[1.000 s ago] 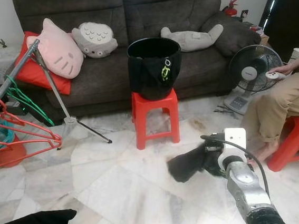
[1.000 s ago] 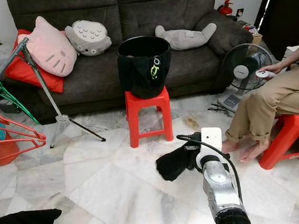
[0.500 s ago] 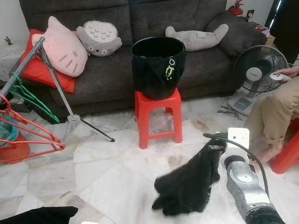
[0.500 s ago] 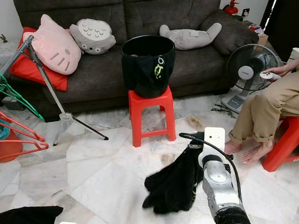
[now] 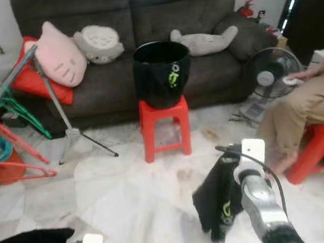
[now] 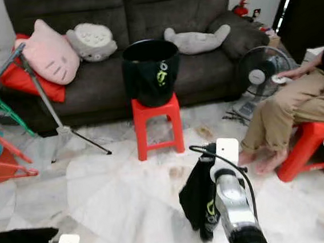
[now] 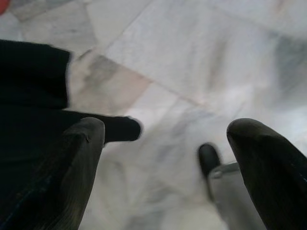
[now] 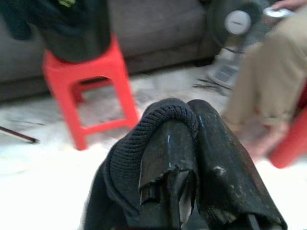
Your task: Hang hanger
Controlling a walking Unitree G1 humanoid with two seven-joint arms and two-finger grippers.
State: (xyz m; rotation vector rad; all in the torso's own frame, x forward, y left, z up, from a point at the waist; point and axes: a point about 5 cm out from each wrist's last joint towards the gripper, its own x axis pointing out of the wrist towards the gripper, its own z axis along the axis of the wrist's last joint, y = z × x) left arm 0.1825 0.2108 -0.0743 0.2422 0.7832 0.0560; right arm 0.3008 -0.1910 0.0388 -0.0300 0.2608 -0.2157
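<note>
While the head views are slightly blurred, the right hand point(image 5: 230, 160) pinches a limp black knit garment point(image 5: 216, 199) with a green logo above the marble floor point(image 5: 134, 187), and red wire hangers point(image 5: 16, 155) hang on a tilted metal rail point(image 5: 6, 85) far left, well apart. Left wrist view: left hand point(image 7: 168, 158) spread over marble beside black cloth point(image 7: 29, 81). Right wrist view: fingers point(image 8: 211, 167) pressed on a ribbed knit edge.

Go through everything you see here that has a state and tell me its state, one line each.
Right pincer: shut on black knitted garment, which hangs off the floor.
Left pincer: open, empty, above marble floor.
Black bucket: upright on red plastic stool.
Red wire hangers: hung on metal rail.
Grey standing fan: on floor, running unclear.
</note>
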